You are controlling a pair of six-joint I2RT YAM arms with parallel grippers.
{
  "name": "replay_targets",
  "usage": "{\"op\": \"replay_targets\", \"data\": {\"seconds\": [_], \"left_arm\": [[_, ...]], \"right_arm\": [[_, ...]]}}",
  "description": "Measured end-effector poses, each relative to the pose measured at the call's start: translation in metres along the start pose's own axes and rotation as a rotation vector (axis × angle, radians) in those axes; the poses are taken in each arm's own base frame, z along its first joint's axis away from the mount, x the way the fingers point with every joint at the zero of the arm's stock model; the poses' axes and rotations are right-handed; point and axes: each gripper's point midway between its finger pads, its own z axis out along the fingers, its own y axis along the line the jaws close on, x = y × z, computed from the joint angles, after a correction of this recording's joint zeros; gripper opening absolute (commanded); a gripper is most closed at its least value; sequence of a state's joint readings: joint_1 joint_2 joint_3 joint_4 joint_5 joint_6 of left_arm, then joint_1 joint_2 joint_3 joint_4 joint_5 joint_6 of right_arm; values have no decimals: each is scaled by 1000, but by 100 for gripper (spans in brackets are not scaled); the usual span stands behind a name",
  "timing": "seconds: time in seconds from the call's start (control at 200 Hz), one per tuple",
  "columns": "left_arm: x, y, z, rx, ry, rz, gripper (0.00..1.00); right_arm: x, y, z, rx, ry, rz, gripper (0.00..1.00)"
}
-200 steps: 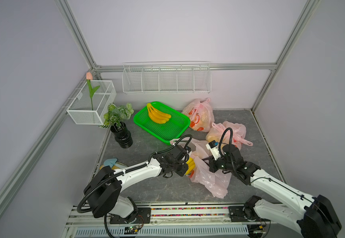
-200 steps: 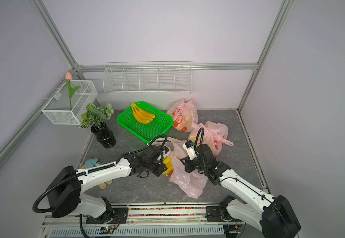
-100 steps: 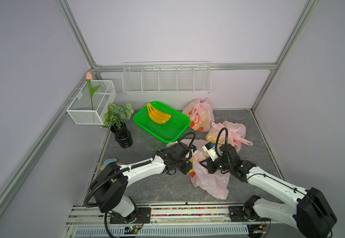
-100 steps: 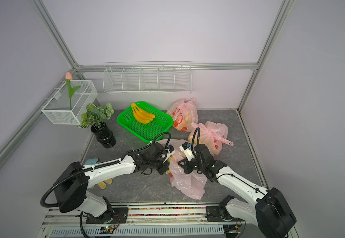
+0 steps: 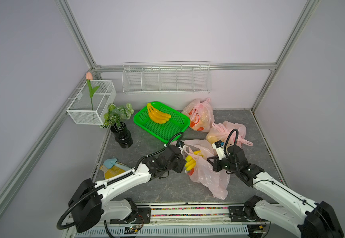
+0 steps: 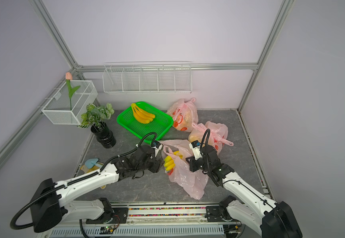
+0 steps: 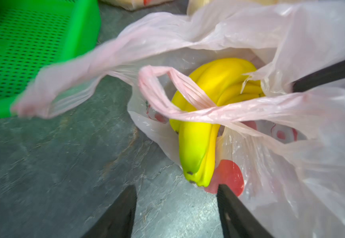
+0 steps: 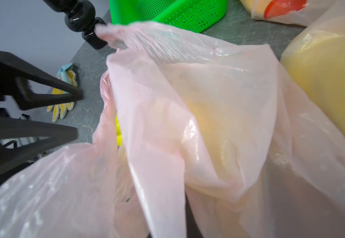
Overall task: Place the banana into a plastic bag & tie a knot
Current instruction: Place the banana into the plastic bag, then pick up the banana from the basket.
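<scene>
A yellow banana bunch (image 5: 190, 162) (image 6: 169, 162) (image 7: 196, 140) lies inside the mouth of a pink plastic bag (image 5: 208, 177) (image 6: 188, 179) (image 7: 301, 144) at the front middle of the grey table, its tips poking out. My left gripper (image 5: 183, 163) (image 6: 161, 163) (image 7: 175, 187) stands open just short of those tips, with only bare table between its fingers. From the other side my right gripper (image 5: 209, 160) (image 6: 188, 160) is shut on the bag's rim and holds it up. In the right wrist view the bag (image 8: 188, 123) covers that gripper's jaws.
A green basket (image 5: 167, 131) behind holds another banana bunch (image 5: 158, 115). Two knotted pink bags (image 5: 200, 115) (image 5: 227, 131) lie at the back right. A black vase with a plant (image 5: 123, 136) and a glove with a blue trowel (image 5: 111, 167) sit to the left.
My left gripper carried the banana bunch into the bag's mouth, then opened and let it go there. It has drawn back a little. The right gripper kept its hold.
</scene>
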State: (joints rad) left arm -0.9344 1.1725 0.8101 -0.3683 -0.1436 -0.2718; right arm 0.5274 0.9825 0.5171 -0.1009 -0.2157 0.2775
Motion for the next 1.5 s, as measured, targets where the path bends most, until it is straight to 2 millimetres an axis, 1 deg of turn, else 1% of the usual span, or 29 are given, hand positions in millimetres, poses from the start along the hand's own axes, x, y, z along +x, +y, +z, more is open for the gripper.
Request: {"op": "replay_targets", "data": {"seconds": [0.035,0.075,0.105,0.14,0.215,0.29,0.31,0.325,0.385,0.445,0.505,0.57,0.595,0.705,0.77,0.89,0.995,1.049,1.124,1.239,1.349,1.499], "left_arm": [[-8,5,-12,-19,-46,-18,78],[-18,13,-25,-41,-98,-49,79],[-26,22,-33,-61,-133,-75,79],[-37,36,-40,-99,-165,-113,79],[-59,71,-47,-203,-196,-203,79],[-82,104,-44,-308,-201,-278,79],[-89,110,-43,-323,-203,-291,79],[-94,117,-40,-345,-201,-307,79],[-111,135,-31,-394,-197,-349,79],[-123,152,-18,-437,-184,-382,78],[-133,170,-1,-480,-163,-399,78],[-141,185,22,-516,-119,-389,79],[-144,191,35,-527,-97,-374,79],[-154,204,81,-552,-10,-295,79],[-157,210,108,-560,42,-237,78],[-151,221,152,-578,139,-141,78],[-142,233,181,-606,214,-63,77],[-137,239,191,-624,246,-26,78],[-130,247,201,-647,288,20,77],[-123,260,210,-680,331,76,75],[-118,272,214,-709,362,113,70],[-116,286,216,-743,380,156,68]], "right_arm": [[0,-3,-1,14,-4,6,7],[0,-5,-2,24,-7,12,7],[0,-6,-2,28,-9,15,7],[0,-7,-2,34,-10,19,7],[1,-8,-3,38,-13,20,7],[3,-9,-3,42,-10,24,7],[3,-10,-3,42,-9,24,7],[4,-10,-3,42,-9,25,7],[6,-10,-3,43,-8,25,7],[8,-11,-3,42,-7,27,7],[10,-11,-4,43,-6,29,7],[12,-11,-4,41,-6,29,7],[13,-11,-5,40,-7,29,7],[17,-11,-7,38,-10,28,7],[18,-12,-7,38,-11,28,7],[21,-12,-7,38,-7,29,7],[21,-12,-7,34,-7,29,7],[21,-11,-7,31,-6,28,7],[21,-10,-7,27,-5,28,7],[22,-9,-7,21,-3,29,7],[22,-9,-7,21,-1,29,7],[23,-10,-5,23,5,31,7]]}}
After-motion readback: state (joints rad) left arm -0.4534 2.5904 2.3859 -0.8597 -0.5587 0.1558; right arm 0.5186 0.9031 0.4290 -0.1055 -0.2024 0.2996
